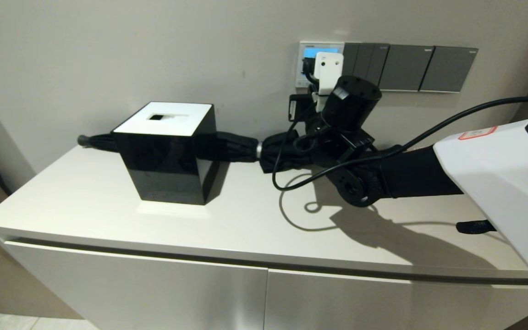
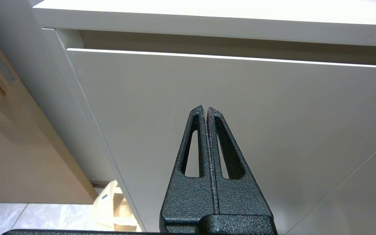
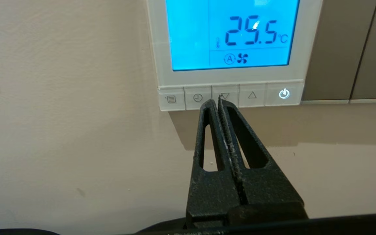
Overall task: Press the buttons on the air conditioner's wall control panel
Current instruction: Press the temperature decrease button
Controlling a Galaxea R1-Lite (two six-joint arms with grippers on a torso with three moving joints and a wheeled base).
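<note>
The white-framed control panel (image 3: pixel 310 36) hangs on the wall, its screen lit blue and reading 25.5 °C; it also shows in the head view (image 1: pixel 304 62), partly behind my right wrist. A row of pale buttons (image 3: pixel 251 95) runs along its lower edge: menu, clock, down arrow, up arrow and a lit power button (image 3: pixel 284 94). My right gripper (image 3: pixel 218 99) is shut and empty, its tips at the seam between the clock and down-arrow buttons; contact cannot be told. My left gripper (image 2: pixel 206 109) is shut and empty, parked low before the cabinet front.
Dark grey switch plates (image 1: pixel 424 68) sit right of the panel. On the white cabinet top (image 1: pixel 85 201) stand a black box with a white lid (image 1: pixel 167 151) and a folded black umbrella (image 1: pixel 241 147) along the wall. A black cable (image 1: pixel 291 183) loops from my right arm.
</note>
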